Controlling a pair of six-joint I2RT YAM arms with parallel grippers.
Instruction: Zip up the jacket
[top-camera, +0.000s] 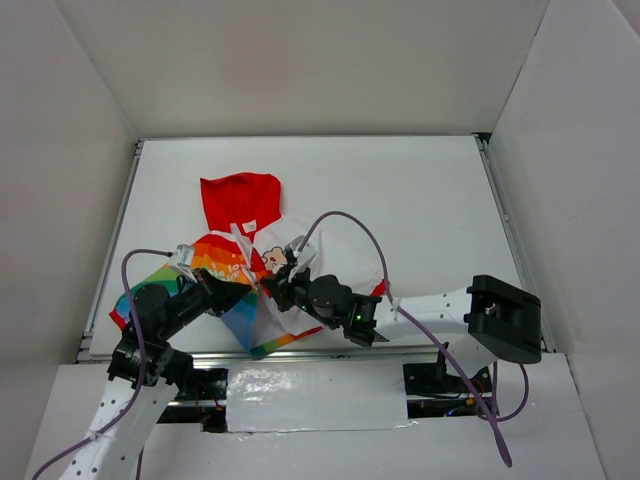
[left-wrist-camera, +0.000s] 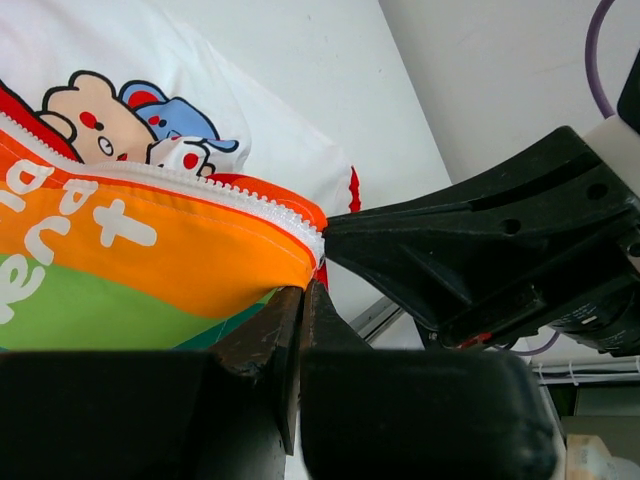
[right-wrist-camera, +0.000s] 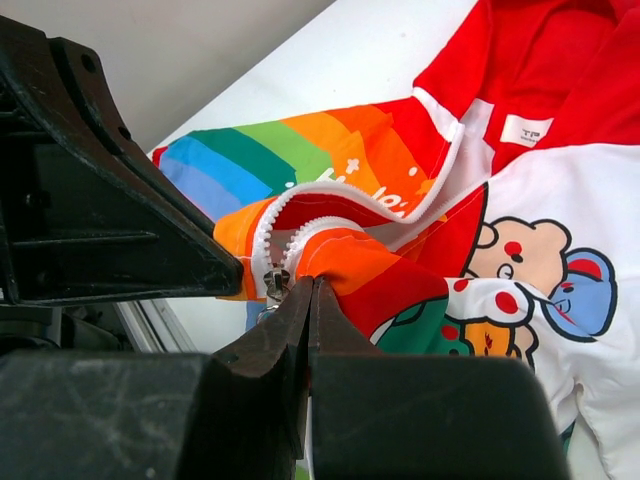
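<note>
Zip partly closed, both grippers meeting midway up the jacket's front

The jacket (top-camera: 225, 258) lies near the front edge of the table (top-camera: 420, 200), hood away from the arms; its zipper (right-wrist-camera: 262, 232) gapes above the slider (right-wrist-camera: 272, 283), which sits about midway up the front. The left gripper (left-wrist-camera: 300, 315) pinches the orange fold. The right gripper (right-wrist-camera: 310, 300) is pressed together right at the slider, but I cannot tell whether it holds the pull. Next, probably: cloth kept taut, slider drawn toward the hood. No containers in view

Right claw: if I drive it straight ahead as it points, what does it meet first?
The jacket, its orange fold beside the zipper, right at the shut right claw; probably touching it now.
</note>
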